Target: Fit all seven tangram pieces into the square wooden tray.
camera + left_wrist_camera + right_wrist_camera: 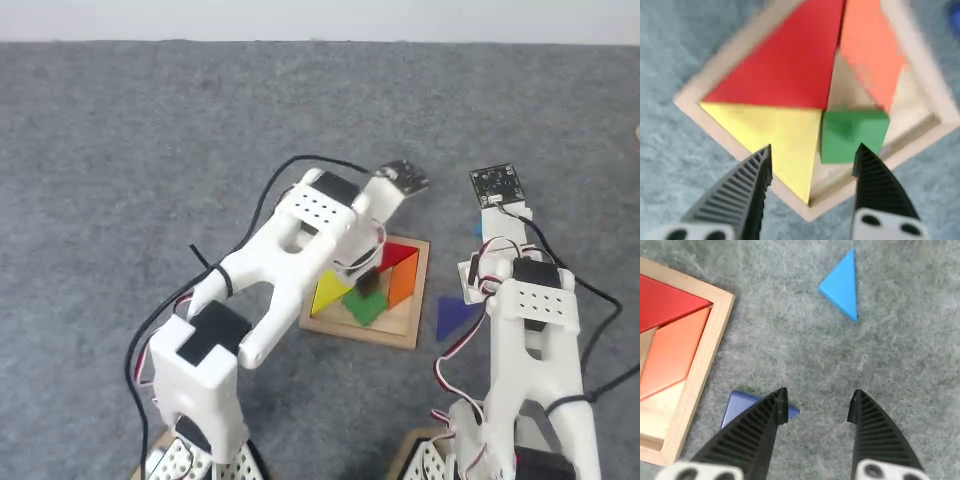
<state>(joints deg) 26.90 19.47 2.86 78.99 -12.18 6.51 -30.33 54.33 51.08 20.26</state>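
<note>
The square wooden tray (405, 333) lies between the two arms. It holds a red triangle (785, 65), a yellow triangle (775, 132), an orange piece (870, 47) and a green square (852, 134). My left gripper (812, 155) hangs open just above the tray's near corner, over the yellow triangle and the green square. A dark blue piece (737, 407) lies on the carpet beside the tray, partly under one finger of my right gripper (819, 397), which is open with nothing between its fingers. Farther out on the carpet lies a light blue triangle (842, 287).
Grey carpet covers the whole table. Part of the tray floor (847, 82) shows bare between the orange piece and the green square. In the high view the dark blue piece (455, 315) sits between the tray and the right arm.
</note>
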